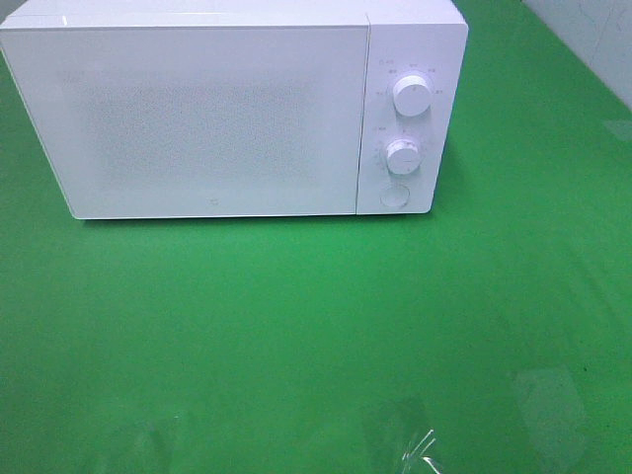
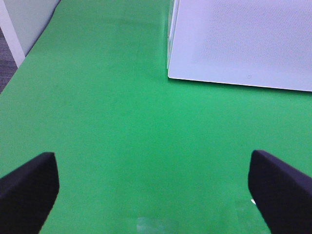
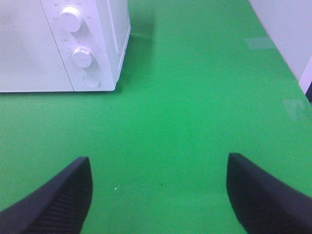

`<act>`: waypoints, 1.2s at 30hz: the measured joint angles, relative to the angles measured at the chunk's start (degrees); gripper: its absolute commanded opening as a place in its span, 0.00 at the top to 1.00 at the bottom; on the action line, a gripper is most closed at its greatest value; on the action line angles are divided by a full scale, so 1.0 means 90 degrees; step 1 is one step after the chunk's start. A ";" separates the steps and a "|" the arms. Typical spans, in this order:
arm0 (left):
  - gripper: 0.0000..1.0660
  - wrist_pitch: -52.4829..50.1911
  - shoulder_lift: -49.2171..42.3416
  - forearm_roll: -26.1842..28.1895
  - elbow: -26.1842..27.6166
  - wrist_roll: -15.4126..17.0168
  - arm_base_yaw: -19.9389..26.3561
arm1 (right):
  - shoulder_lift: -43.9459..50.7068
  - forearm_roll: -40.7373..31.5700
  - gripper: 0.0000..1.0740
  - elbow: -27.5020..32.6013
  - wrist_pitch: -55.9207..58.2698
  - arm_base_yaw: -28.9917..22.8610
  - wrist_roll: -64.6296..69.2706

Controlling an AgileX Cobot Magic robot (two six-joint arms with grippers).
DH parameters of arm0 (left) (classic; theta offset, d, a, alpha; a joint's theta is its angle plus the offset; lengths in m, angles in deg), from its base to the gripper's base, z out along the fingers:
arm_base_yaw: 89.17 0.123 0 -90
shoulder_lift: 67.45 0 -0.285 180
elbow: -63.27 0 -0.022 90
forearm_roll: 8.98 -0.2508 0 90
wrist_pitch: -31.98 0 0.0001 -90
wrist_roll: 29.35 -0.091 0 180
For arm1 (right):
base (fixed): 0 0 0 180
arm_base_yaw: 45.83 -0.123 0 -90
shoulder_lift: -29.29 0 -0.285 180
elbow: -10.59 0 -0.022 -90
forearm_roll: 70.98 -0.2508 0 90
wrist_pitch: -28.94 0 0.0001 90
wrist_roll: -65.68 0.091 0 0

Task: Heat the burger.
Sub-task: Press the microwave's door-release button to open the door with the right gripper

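The burger is out of view in every frame. A white microwave [image 1: 212, 109] stands at the back of the green table with its door shut; two round knobs [image 1: 411, 95] and a round button [image 1: 395, 197] sit on its right panel. The left wrist view shows my left gripper [image 2: 153, 195] open over bare green cloth, the microwave's front left corner [image 2: 170, 73] ahead of it. My right gripper [image 3: 158, 195] is open too, nothing between its black fingers [image 3: 58, 200], facing the microwave's knob panel [image 3: 80, 56]. Neither arm shows in the high view.
Green cloth [image 1: 316, 326] covers the table in front of the microwave. Pieces of clear tape [image 1: 420, 449] glint near the front edge. A pale wall [image 3: 292, 34] borders the right side, and a white panel [image 2: 19, 29] the left edge.
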 measured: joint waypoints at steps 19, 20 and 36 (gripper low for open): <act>0.08 0.0000 0.0000 0.0000 0.0000 0.0000 0.0000 | -0.2254 0.0000 0.29 -0.0274 -0.2362 0.0000 0.0000; 0.08 0.0000 0.0000 -0.0006 0.0000 0.0000 0.0000 | -0.2521 0.0000 0.29 -0.0274 -0.2578 0.0000 0.0000; 0.08 0.0000 0.0000 -0.0006 0.0000 0.0000 0.0000 | -0.4495 0.0038 0.29 0.0229 -0.5188 0.0000 0.0000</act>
